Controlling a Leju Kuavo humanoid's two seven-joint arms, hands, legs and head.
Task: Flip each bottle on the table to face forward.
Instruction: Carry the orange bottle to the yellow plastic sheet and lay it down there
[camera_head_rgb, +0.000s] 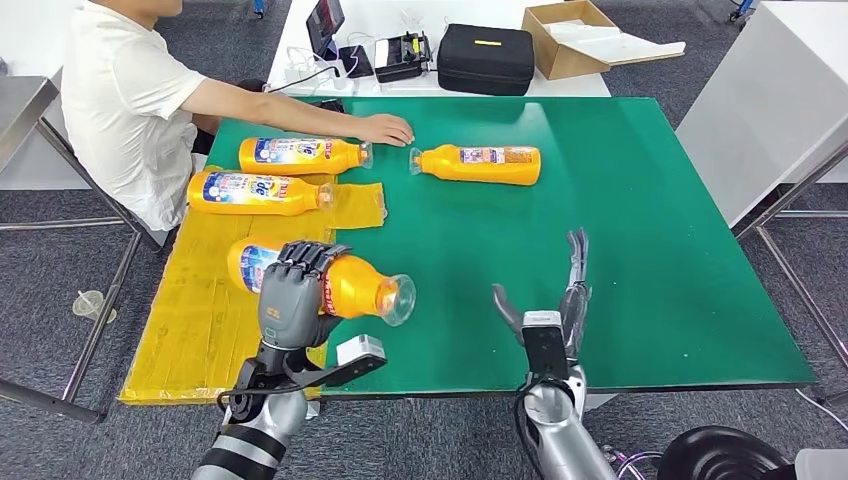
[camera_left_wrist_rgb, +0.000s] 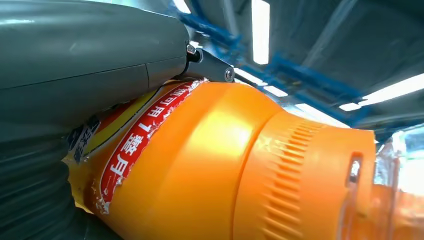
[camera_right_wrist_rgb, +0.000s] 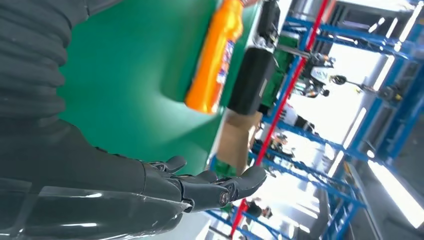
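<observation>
bottle gripped at the table's near edge

the nearest bottle (camera_head_rgb: 340, 285) is held up on its side, above the table, the left hand (camera_head_rgb: 293, 292) wrapped around it. the right hand (camera_head_rgb: 560, 300) hovers, fingers apart. it could roll off the green table (camera_head_rgb: 650, 220) if released askew. a person (camera_head_rgb: 130, 100) reaches in.

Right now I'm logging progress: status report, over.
Left hand grips nearest bottle. Right hand open over table. Person's hand rests between far bottles.
</observation>
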